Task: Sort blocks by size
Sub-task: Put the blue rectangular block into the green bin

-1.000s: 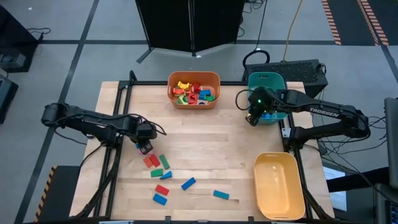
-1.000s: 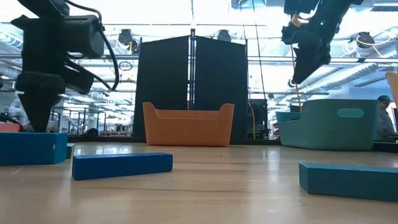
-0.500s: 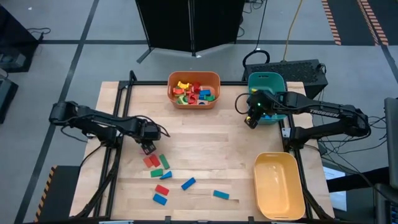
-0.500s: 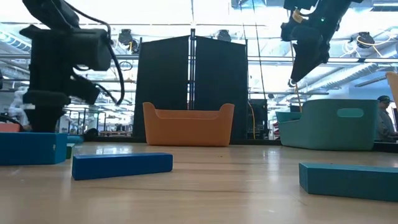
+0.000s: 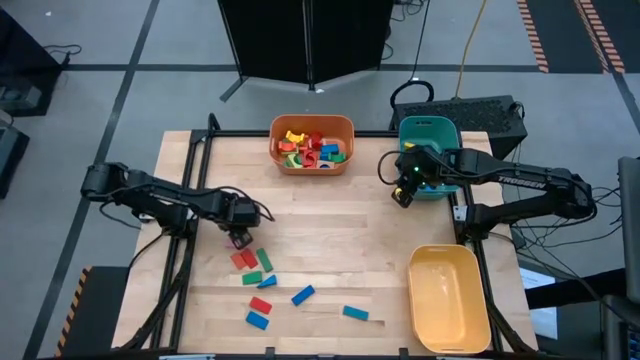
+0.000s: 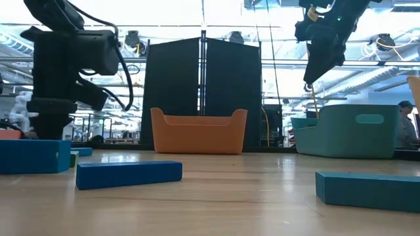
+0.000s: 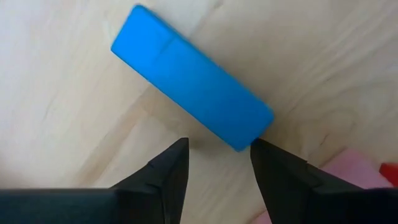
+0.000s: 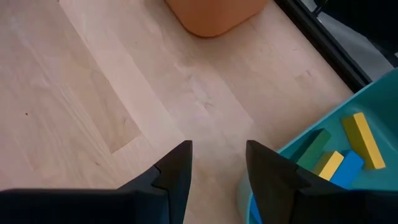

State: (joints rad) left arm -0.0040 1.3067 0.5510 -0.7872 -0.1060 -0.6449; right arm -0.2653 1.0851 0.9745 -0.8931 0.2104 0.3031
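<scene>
I have the left gripper low over the table, at the near-left patch where the loose blocks lie. Its wrist camera shows the two fingers parted with a clear gap and nothing between them; a blue block lies flat on the wood just ahead of the tips, set at a slant to them, with one end close to the gap. Whether a tip touches it I cannot tell. Off to one side of that finger pair a pink-red block edge shows.

From above, the loose blocks spread out just beyond and to the near side of this pincer: red and green ones right beside it, more blue and red ones farther toward the table's near edge, and a lone teal-blue block well apart toward the middle.

The right gripper hangs raised at the edge of the teal bin, just outside its wall on the table side. Its fingers stand apart and empty, bare wood under them. Yellow, green and blue blocks lie in that bin beside the pincer. The orange bin, well ahead of both pincers at the far edge, holds a mixed heap of blocks. The yellow bin sits at the near right, apart from the right pincer.
</scene>
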